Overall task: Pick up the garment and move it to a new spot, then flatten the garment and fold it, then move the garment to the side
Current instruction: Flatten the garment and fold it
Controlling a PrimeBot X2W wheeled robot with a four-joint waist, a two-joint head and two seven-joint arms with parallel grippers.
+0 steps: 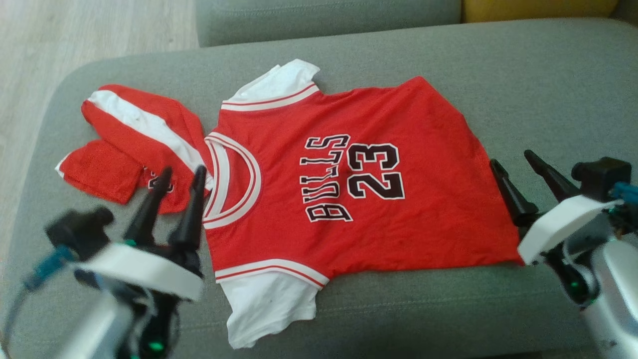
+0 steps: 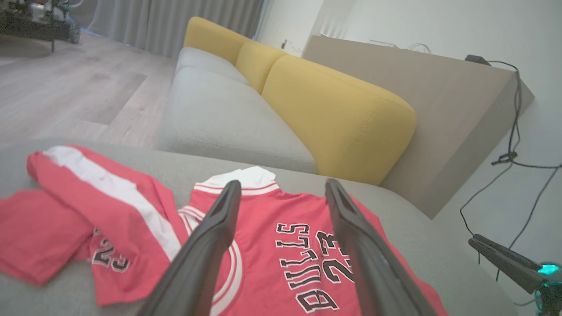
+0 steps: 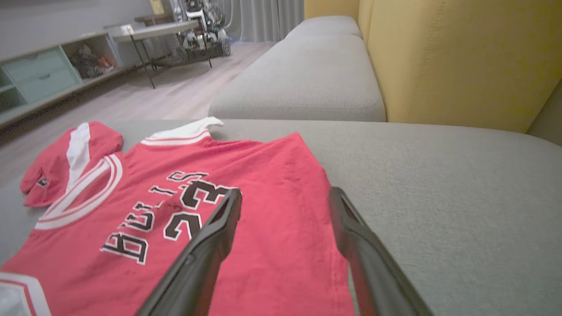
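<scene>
— Closest to the lens, what is seen?

— Two sets of long dark fingers. Low on the robot's left the left gripper (image 1: 182, 170) is seen, and low on its right the right gripper (image 1: 511, 158).

— How are they set?

— Both are spread wide, and nothing is held between the fingers of either. In each wrist view a broad gap is shown, with cloth or cushion seen through it.

— Where is the garment (image 1: 428, 149) found?

— It is laid out flat, chest up, on the grey cushion (image 1: 548, 99). Its striped collar is turned toward the robot's left and its hem toward the right. One white sleeve is pointed to the far side, the other to the near edge. "BULLS 23" can be read on the chest.

— And the grippers against it?

— The left one is placed just beside the collar, its tips over the edge of a second red piece (image 1: 134, 139), which is bunched up with a white stripe. The right one is placed just beside the hem. Whether cloth is touched cannot be told.

— Anything behind?

— A yellow backrest (image 2: 342, 114) is seen past the cushion.
</scene>
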